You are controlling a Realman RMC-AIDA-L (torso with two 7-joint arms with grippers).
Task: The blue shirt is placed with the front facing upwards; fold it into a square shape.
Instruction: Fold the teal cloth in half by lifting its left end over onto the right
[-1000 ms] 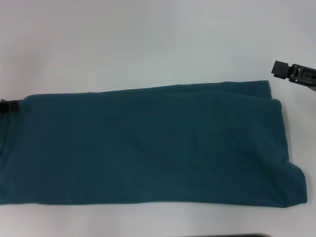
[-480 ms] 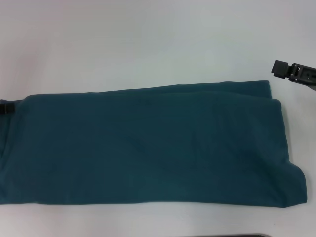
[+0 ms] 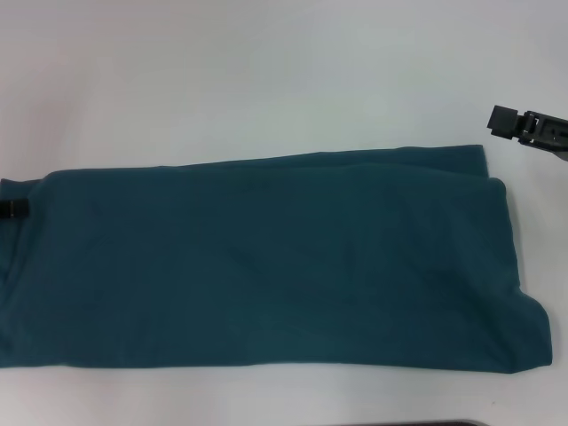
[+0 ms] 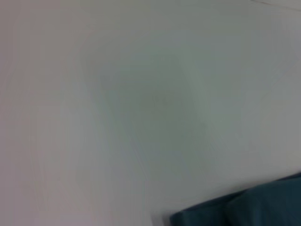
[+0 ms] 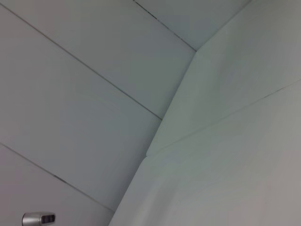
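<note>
In the head view, the large dark teal-blue cotton shirt [image 3: 266, 262] lies on the white worktop [image 3: 266, 80] as a long folded band. It fills the lower half of the frame from the left edge almost to the right edge. Its long axis runs left to right, and only plain cloth shows on top. The left end effector [image 3: 12, 209] appears only as a small dark piece at the middle of the left edge, touching or just beside the left end of the shirt. I cannot tell if it is wide, narrow or holding cloth. The right end effector [image 3: 513, 124] is at the right edge in the upper half of the frame, above the upper right corner of the shirt and apart from it. It holds nothing, but I cannot tell how wide it is.

In the left wrist view, almost all is blurred white worktop [image 4: 117, 103]. A folded corner of the shirt [image 4: 254, 207] shows in the lower right of the frame.

In the right wrist view, only pale wall panels [image 5: 94, 70] show, with a small metal piece [image 5: 38, 218] in the lower left corner. No shirt is seen there.

In my judgement, the band needs a fold across its long axis, one short end over the other. Each end effector is near its own end, and the left one is nearer to the cloth.
</note>
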